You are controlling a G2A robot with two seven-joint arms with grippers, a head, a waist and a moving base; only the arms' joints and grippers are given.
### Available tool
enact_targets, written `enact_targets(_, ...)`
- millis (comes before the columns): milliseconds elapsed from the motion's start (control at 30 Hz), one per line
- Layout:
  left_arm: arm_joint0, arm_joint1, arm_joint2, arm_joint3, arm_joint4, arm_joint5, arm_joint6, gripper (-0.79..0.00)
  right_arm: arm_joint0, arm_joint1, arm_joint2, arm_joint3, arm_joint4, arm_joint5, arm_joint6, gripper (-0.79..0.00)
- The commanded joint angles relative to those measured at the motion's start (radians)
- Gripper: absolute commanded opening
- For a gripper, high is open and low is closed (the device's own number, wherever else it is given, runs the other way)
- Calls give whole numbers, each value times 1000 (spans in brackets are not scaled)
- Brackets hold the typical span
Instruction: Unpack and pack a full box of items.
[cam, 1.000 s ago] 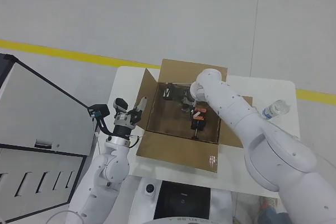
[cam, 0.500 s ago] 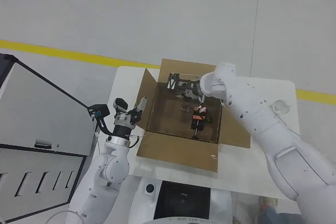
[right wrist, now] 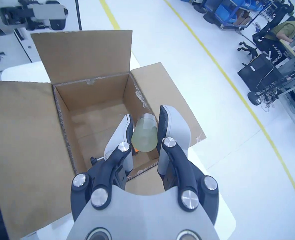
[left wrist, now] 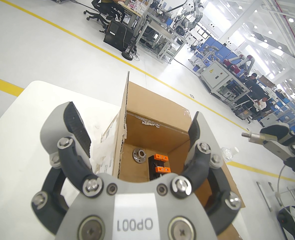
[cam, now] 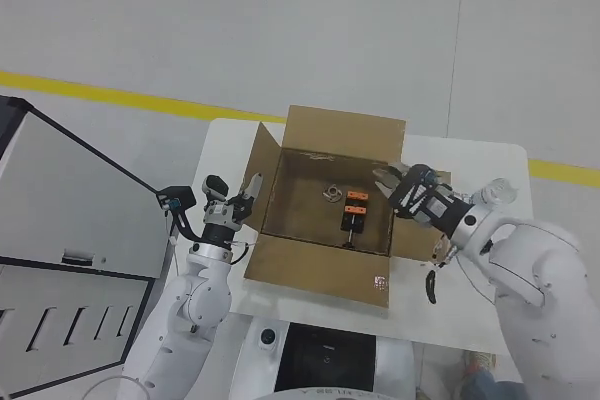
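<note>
The white table takes up the middle of the top view. The open cardboard box stands at its centre with all four flaps spread outward.

The right gripper hangs over the box's right-hand rim, just right of frame centre. In its wrist view the right gripper is nearly closed, its two pads pressed against the sides of a small pale-green cylinder, which it holds above the box's open interior.

The left gripper sits left of centre, just beside the box's left flap and above the table. Its fingers are spread wide with nothing between them.

A clear plastic bottle lies on the table at the right, near the right arm.

On the box floor a black part with orange blocks lies toward the right wall. A small round metal flange rests just to its upper left, close to it.
</note>
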Motion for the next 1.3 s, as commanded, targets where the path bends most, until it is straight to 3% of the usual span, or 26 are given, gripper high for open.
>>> enact_targets(0,0,0,0,0,0,0,0,0,1,0,2,5,1,1,0,-785)
enact_targets(367,0,0,0,0,0,0,0,0,0,1,24,-25,22,29,-45,-785)
enact_targets(467,0,0,0,0,0,0,0,0,-32,2,142,-116,87,135,-100,-785)
enact_targets(600,0,0,0,0,0,0,0,0,-132,4,348,-220,149,192,-183,-785)
enact_targets(800,0,0,0,0,0,0,0,0,-323,-9,642,-138,199,198,-426,-785)
enact_targets(1000,0,0,0,0,0,0,0,0,-539,-35,681,-98,312,178,-504,-785)
enact_targets(1267,0,0,0,0,0,0,0,0,-539,-35,681,-98,312,178,-504,-785)
